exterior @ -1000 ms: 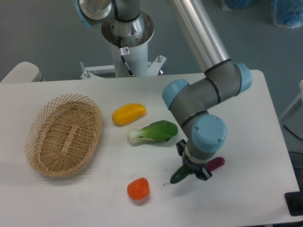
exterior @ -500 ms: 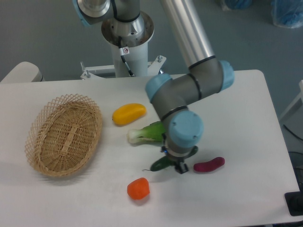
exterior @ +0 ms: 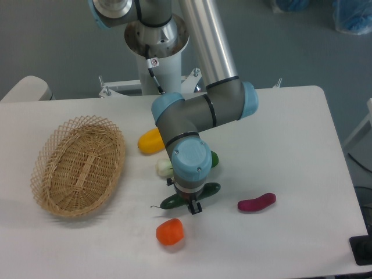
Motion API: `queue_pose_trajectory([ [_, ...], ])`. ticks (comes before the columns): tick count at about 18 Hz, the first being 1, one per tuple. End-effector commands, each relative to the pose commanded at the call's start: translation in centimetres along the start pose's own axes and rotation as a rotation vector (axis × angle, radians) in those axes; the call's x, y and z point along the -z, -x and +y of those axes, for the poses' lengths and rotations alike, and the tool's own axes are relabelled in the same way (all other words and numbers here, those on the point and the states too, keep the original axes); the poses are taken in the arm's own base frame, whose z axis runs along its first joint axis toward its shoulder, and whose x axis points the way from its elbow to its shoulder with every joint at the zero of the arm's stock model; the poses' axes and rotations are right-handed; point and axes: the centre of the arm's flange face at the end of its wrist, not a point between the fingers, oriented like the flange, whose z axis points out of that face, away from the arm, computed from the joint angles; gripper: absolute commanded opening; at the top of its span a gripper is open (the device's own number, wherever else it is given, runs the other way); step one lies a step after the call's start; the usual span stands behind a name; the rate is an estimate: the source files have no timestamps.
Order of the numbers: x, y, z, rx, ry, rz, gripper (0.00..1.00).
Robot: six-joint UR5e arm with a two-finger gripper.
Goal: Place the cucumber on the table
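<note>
The dark green cucumber [exterior: 203, 190] lies crosswise in my gripper [exterior: 189, 202], its thin stem tail pointing left. The gripper is shut on it, just above the white table [exterior: 290, 145], at the front middle. Whether the cucumber touches the table I cannot tell. The arm's wrist hides most of the fingers and the middle of the cucumber.
An oval wicker basket [exterior: 78, 164] stands at the left. A yellow pepper [exterior: 149, 141] and a leafy green vegetable [exterior: 164, 168] lie behind the wrist, partly hidden. A red-orange pepper [exterior: 170, 231] lies just in front of the gripper. A purple eggplant [exterior: 256, 202] lies to the right.
My gripper has carried the cucumber leftward across the table, from beside the eggplant to just behind the red-orange pepper. The arm now covers part of the leafy vegetable and yellow pepper.
</note>
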Motion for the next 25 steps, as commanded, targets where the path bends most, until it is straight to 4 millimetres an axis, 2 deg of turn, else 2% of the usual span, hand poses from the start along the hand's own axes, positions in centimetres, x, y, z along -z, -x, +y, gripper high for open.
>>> queue_pose_trajectory([
  [3, 0.2, 0.3, 0.3, 0.003, 0.0, -0.006, 0.5],
  [5, 0.4, 0.4, 0.6, 0.009, -0.003, -0.008, 0.67],
  [7, 0.5, 0.4, 1.0, 0.028, -0.006, -0.009, 0.99],
  [12, 1.5, 1.2, 0.6, 0.163, -0.067, -0.037, 1.0],
  [16, 2.6, 2.4, 1.9, 0.2, -0.072, -0.061, 1.0],
  [19, 4.0, 4.9, 5.1, 0.234, -0.076, -0.076, 1.0],
  [25, 5.9, 9.7, 9.2, 0.275, -0.077, -0.056, 1.0],
])
